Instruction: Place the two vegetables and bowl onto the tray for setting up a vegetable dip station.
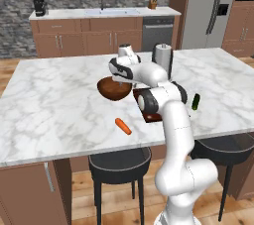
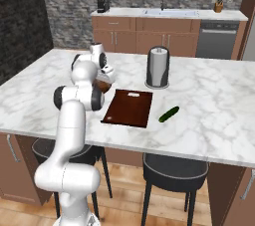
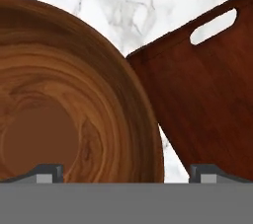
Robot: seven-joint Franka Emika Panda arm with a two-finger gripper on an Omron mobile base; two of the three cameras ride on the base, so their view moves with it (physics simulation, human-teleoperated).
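Note:
The dark brown wooden bowl (image 1: 112,90) (image 3: 64,114) stands on the marble island, right beside the reddish-brown tray (image 2: 128,107) (image 3: 207,94). My gripper (image 1: 118,80) (image 2: 105,77) (image 3: 127,171) hangs open just above the bowl. One fingertip (image 3: 49,171) is over the bowl's inside and the other is outside its rim, over the tray's edge. Nothing is held. The orange carrot (image 1: 123,126) lies near the island's front edge. The green cucumber (image 1: 196,101) (image 2: 168,114) lies to the right of the tray. In the left base view my arm covers most of the tray (image 1: 151,117).
A paper towel holder (image 1: 162,58) (image 2: 157,66) stands upright behind the tray. Two black stools (image 1: 119,165) are tucked under the island's front edge (image 1: 74,152). Bare marble spreads left of the bowl and right of the cucumber.

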